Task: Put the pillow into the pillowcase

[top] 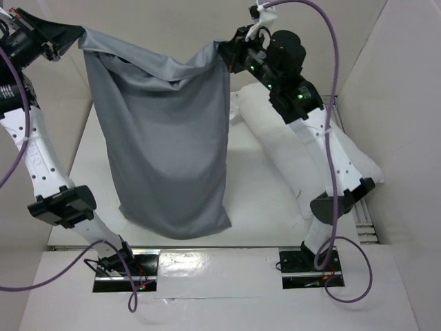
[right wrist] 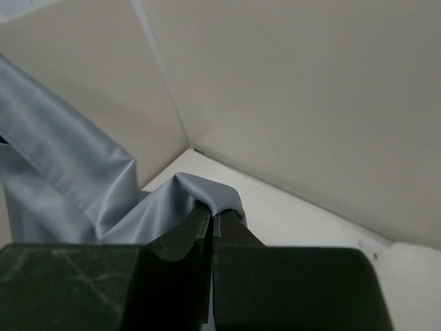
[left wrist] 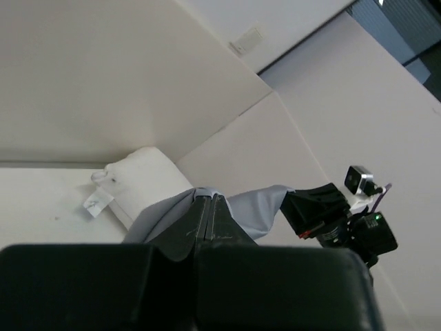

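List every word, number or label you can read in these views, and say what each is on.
No text can be read in any view.
Tag on the pillow, left wrist view: faint marks, too small and blurred to read.
Pale plate on the far wall, left wrist view: too blurred to tell whether it bears text.

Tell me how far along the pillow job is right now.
Done: the pillowcase hangs raised from its top edge. In hand: the left gripper and the right gripper are each shut on an upper corner, with the top edge sagging between them. Left: the pillow lies on the table behind the right arm, fully outside the case, so none of it is inserted yet.
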Controlling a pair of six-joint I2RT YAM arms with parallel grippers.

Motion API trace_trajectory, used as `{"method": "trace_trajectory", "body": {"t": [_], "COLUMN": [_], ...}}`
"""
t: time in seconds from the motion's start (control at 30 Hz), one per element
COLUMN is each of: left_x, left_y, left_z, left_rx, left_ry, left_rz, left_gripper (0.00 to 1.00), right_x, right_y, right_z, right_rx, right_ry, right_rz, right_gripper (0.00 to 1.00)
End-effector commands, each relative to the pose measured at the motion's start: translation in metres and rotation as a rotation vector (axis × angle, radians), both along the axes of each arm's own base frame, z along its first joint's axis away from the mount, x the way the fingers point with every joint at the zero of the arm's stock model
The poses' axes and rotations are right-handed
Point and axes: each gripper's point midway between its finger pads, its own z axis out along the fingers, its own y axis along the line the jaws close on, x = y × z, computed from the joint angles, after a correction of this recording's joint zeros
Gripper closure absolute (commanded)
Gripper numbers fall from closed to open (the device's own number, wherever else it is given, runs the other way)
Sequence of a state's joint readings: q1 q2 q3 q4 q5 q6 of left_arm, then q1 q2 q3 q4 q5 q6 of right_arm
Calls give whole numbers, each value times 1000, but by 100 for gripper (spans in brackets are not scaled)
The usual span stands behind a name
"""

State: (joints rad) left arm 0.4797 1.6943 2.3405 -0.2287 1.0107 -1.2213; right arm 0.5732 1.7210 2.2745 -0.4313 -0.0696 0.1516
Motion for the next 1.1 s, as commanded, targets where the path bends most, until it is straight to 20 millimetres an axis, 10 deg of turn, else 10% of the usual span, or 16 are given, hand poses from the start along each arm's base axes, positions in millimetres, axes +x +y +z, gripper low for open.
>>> {"method": "trace_trajectory", "body": {"t": [0.0, 0.33, 0.5, 0.7, 1.07], "left_x": [-28, -16, -30, -72, -96], "left_y": [2, 34, 62, 33, -28], "left_z": [39, 62, 61, 36, -176], "left_rx": [50, 34, 28, 113, 25], "left_ry": [-154, -282, -279, -212, 265], "left_rz": [-42, 6, 59, 63, 115], "left_gripper": [100, 100, 100, 100, 93], "right_x": [-12, 20, 26, 18, -34], "right_y": [-4, -18, -10, 11, 52], "right_z": [93, 139, 129, 51, -177], "right_rx": [183, 506, 478, 439, 188], "right_ry": [-352, -567, -532, -308, 279], "right_rz": [22, 34, 109, 237, 358], "right_gripper": [100, 100, 100, 100, 100]}}
